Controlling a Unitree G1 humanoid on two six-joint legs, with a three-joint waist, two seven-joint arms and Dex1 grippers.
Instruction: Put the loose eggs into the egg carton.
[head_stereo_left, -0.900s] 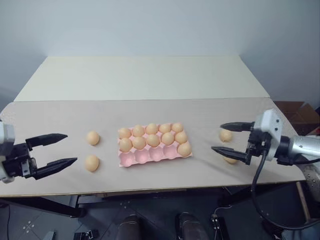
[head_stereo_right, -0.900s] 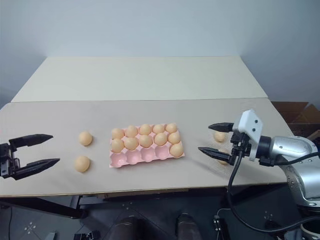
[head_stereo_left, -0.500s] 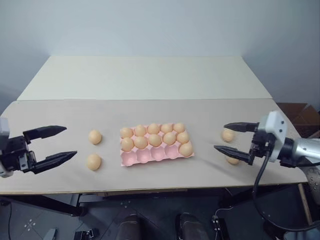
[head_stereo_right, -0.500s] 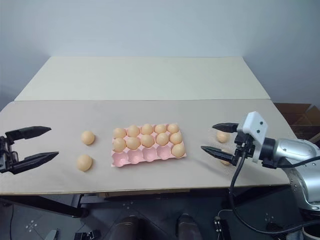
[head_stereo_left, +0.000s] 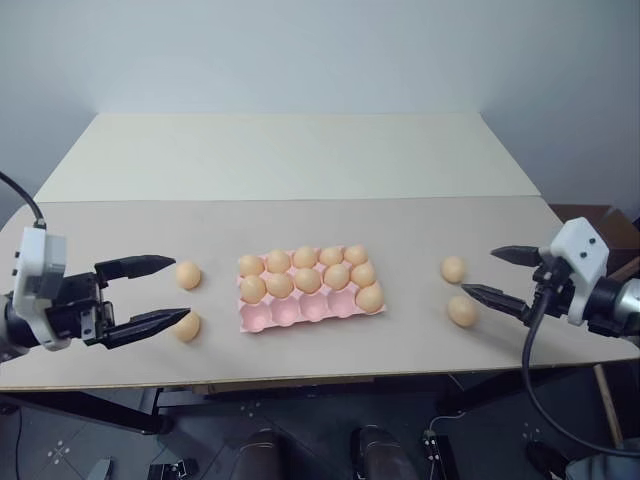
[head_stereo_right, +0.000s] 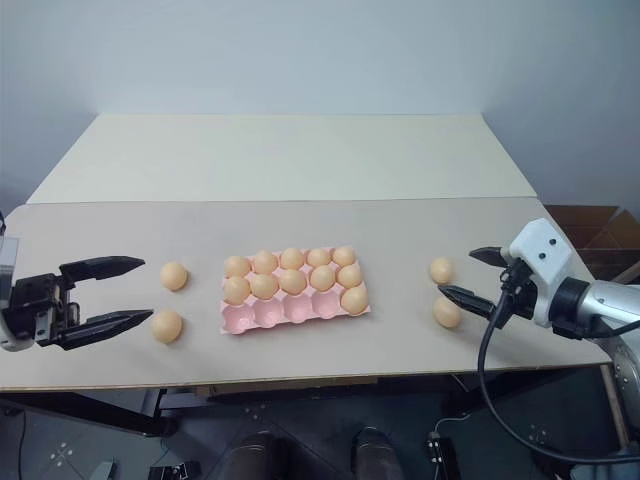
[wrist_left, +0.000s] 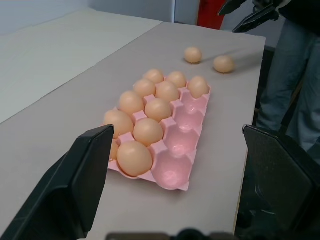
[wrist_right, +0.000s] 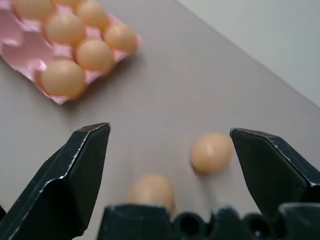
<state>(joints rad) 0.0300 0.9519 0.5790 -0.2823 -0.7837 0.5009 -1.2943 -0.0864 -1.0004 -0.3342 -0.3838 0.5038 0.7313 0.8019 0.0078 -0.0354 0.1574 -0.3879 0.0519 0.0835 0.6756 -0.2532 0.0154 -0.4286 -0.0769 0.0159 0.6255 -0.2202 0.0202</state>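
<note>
Still loose: four eggs lying on the surface around the egg carton (head_stereo_left: 310, 312).

Two eggs (head_stereo_left: 188, 275) lie left of the carton and two (head_stereo_left: 453, 269) right of it; its near row has four empty cups. Left gripper (head_stereo_left: 158, 295) and right gripper (head_stereo_left: 502, 275) both gape wide, holding nothing. Eggs look light, smooth and brittle, likely to roll: pinch gently across the middle.
</note>
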